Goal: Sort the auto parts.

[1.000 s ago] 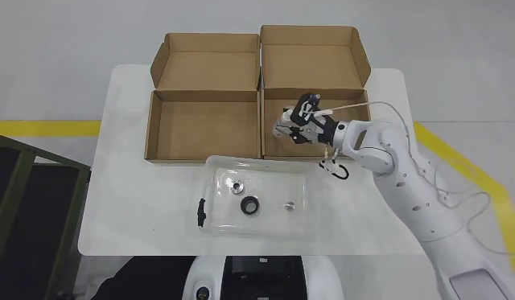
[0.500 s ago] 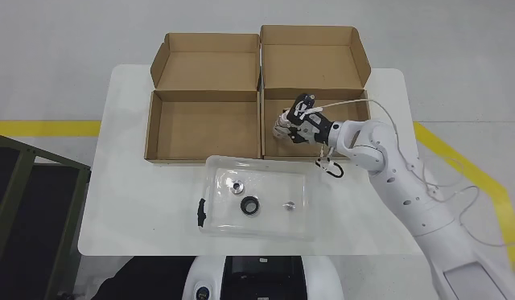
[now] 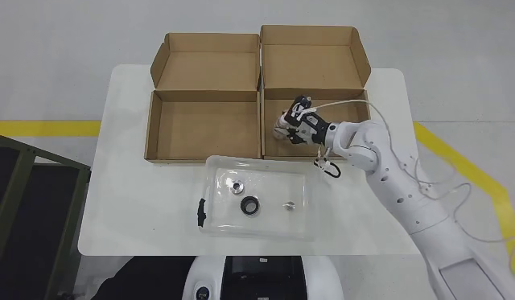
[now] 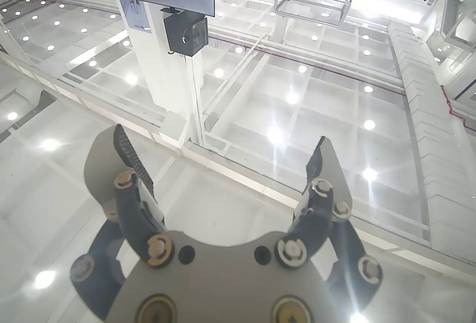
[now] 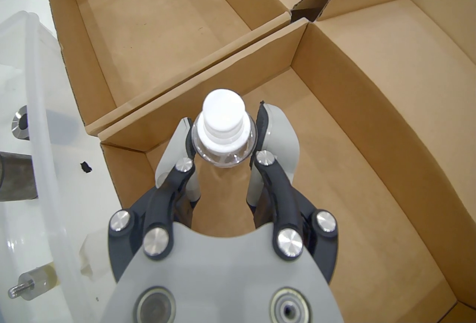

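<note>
Gripping: right gripper [image 5: 223, 137] clamped on white stepped plastic plug with clear round collar [image 5: 224, 110] | where: over right-hand brown cardboard box [image 5: 375, 161], near its left wall | tip: I'd lower it clear of that wall, then release gently | left gripper [image 4: 223, 162]: spread wide, holding nothing.

Counting it up: two open cardboard boxes [image 3: 205, 129] [image 3: 310, 59], one clear plastic bin [image 3: 257, 159], one white table [image 3: 137, 187], and four separate pieces: one silver ring [image 3: 235, 186], one black ring [image 3: 251, 207], one small threaded stud [image 3: 288, 205], one white stepped part [image 5: 223, 120].
</note>
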